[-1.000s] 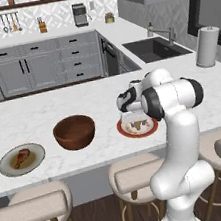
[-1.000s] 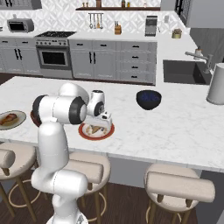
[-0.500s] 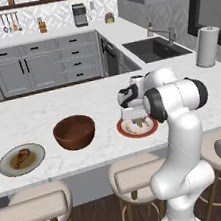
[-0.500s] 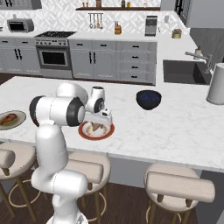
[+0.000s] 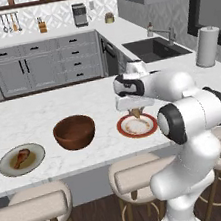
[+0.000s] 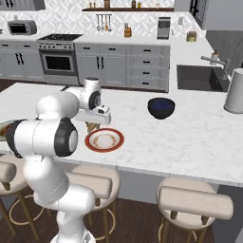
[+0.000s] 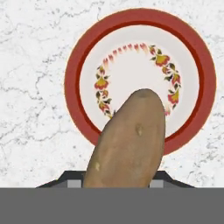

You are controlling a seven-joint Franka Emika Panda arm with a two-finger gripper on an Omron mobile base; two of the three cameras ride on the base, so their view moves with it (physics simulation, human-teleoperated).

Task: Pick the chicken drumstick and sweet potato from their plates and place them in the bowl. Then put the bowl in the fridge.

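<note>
The gripper [image 5: 135, 111] is closed on the sweet potato [image 7: 129, 142], which hangs clear above the red-rimmed plate [image 5: 137, 126] with no contact between tuber and plate. In the hand view the tan, oblong tuber runs up from between the finger tips and covers the lower part of the plate's white centre with its ring of small red and yellow motifs; the plate [image 7: 76, 78] lies flat on the marble counter [image 7: 30, 65]. In the right base view the sweet potato [image 6: 91, 126] shows as a small tan shape under the gripper [image 6: 93, 124], at the left edge of the plate [image 6: 105, 140]. The wooden bowl [image 5: 74, 132] stands upright on the counter to the left of that plate, near it but not touching. Farther left, the grey-beige plate [image 5: 21, 159] carries the chicken drumstick [image 5: 21, 158], lying on its brownish centre. A dark blue bowl [image 6: 161, 107] sits on the counter beyond the red-rimmed plate, well apart from it. A paper towel roll [image 5: 206, 46] stands upright beside the sink [image 5: 156, 48].
</note>
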